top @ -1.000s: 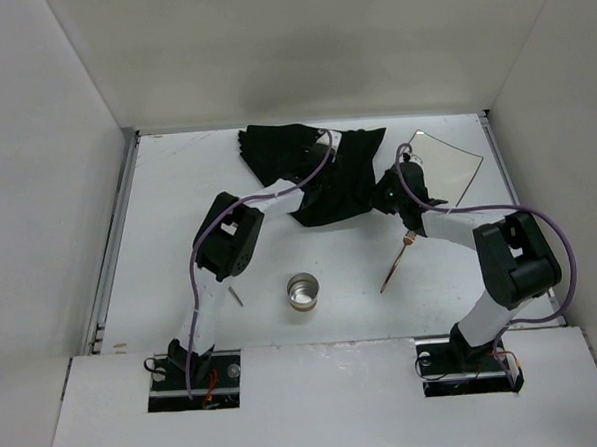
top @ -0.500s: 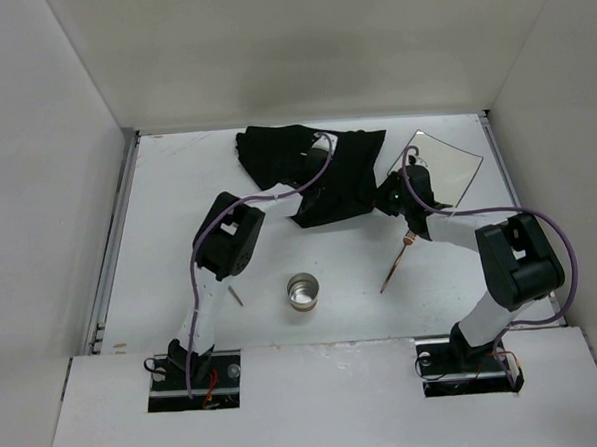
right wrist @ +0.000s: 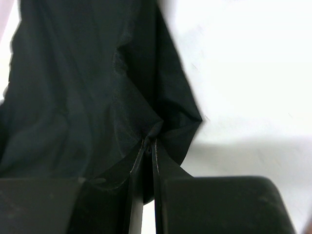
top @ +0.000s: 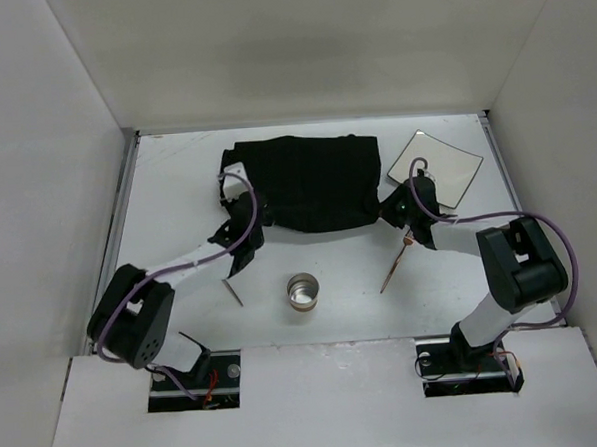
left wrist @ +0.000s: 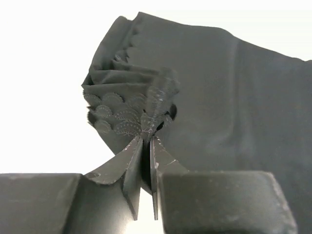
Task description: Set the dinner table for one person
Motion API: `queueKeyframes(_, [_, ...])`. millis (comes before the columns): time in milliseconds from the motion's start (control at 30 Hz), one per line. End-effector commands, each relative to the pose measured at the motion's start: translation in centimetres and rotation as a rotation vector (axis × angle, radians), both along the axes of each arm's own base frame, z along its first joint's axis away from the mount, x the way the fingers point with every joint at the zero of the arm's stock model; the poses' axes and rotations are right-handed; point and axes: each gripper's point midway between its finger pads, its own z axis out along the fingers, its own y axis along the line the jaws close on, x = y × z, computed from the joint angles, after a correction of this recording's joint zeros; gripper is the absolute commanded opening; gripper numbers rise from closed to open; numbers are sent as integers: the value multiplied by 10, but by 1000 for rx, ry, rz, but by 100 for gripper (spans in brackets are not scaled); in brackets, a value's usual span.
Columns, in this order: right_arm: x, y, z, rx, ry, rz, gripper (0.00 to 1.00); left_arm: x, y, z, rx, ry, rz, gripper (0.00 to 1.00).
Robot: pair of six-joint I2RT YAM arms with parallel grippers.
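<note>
A black cloth mat (top: pixel 311 183) lies spread out at the back middle of the white dinner table (top: pixel 166 180). My left gripper (top: pixel 246 218) is shut on the mat's near left corner, where the scalloped hem is bunched (left wrist: pixel 131 109). My right gripper (top: pixel 390 207) is shut on the mat's near right corner (right wrist: pixel 156 129). A glossy white square plate (top: pixel 443 164) lies at the back right, beside the mat. A copper fork (top: pixel 395 262) lies near the right arm. A small copper utensil (top: pixel 236 292) lies near the left arm. A metal cup (top: pixel 303 291) stands in the front middle.
Thin metal rails (top: pixel 116 233) run along the table's left and right sides. White walls enclose the table at the back and sides. The arm bases (top: pixel 191 374) sit on the near edge.
The crumpled black mat has been pulled out flat into a rectangle. My left arm swung far to the left with its corner. My right gripper shifted slightly with the other corner.
</note>
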Motion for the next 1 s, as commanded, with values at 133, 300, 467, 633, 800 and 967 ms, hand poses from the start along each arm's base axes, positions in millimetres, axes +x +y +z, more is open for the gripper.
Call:
queueKeyframes(133, [-14,-3,3,20,-23,-30,15,-63,45,-11,-168,-58,170,17])
queueKeyframes(300, [-30,-2,-1,10,-13,-16,17,-89,55,-31,-174,-10,173,27])
queueKeyframes(467, [-54,-3,-3,-15,-10,7,41,-96,64,-17,-176,-32,168,42])
queueKeyframes(633, [-64,-22,16,-84,-61,-35,56,-97,62,-8,-166,-34,145,47])
queueKeyframes(800, [-64,-39,57,-255,-156,-109,58,-82,33,-26,-161,53,58,51])
queueKeyframes(967, [-64,-16,66,-326,-180,-48,61,-63,13,-38,-190,76,5,52])
